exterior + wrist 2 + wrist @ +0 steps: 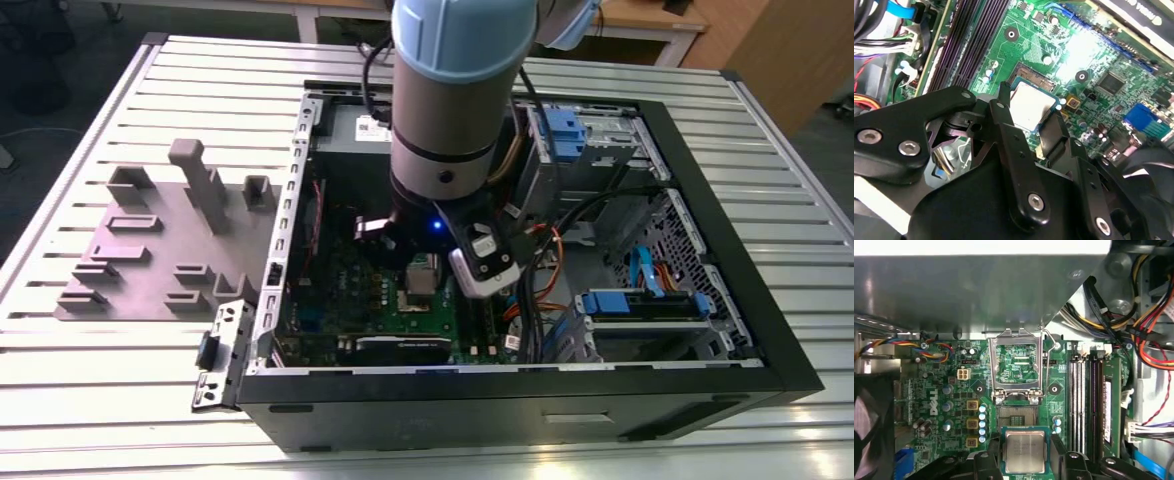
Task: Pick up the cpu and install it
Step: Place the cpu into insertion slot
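Between the black fingers of your gripper sits the cpu. Both wrist views show a finger pressed against each of two opposite edges, so the gripper is closed on the chip. You are holding it flat, silver top facing up, with its thin dark rim visible along the free edges.

Take the socket frame as your mark. It stands hinged open on the green motherboard, with circuit traces showing through its window. The bare socket lies just beside the frame, between it and the cpu. The held chip overlaps the socket's near edge and is not lined up over it. The memory slots run alongside the frame, with a bundle of coloured cables beyond them.

In the exterior view your arm reaches down into the open computer case, which lies on the slatted tabletop. Outside the case, well apart from the frame and on the exterior view's left, a grey fixture tray rests on the tabletop.
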Controlling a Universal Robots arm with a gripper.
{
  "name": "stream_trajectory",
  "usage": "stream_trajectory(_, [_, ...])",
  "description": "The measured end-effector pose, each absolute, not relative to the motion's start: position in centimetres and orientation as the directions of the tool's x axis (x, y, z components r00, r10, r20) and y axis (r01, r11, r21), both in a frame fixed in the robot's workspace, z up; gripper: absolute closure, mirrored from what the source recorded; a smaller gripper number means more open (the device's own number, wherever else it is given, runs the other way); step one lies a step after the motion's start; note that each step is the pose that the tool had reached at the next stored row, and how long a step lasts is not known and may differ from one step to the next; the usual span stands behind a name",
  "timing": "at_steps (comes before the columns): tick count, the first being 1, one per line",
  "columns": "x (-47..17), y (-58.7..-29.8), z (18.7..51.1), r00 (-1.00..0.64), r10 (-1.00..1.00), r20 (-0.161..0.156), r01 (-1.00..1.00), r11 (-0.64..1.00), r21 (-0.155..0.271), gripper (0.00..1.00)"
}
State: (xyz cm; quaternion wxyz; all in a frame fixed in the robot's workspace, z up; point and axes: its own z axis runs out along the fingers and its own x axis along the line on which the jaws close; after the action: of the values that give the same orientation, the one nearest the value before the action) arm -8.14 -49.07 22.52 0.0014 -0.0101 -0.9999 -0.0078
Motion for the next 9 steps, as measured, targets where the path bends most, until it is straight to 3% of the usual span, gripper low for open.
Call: stream_trajectory(9, [-8.15, -49.07, 22.12, -1.000, 0.020, 0.003, 0.020, 1.000, 0.015, 0.53])
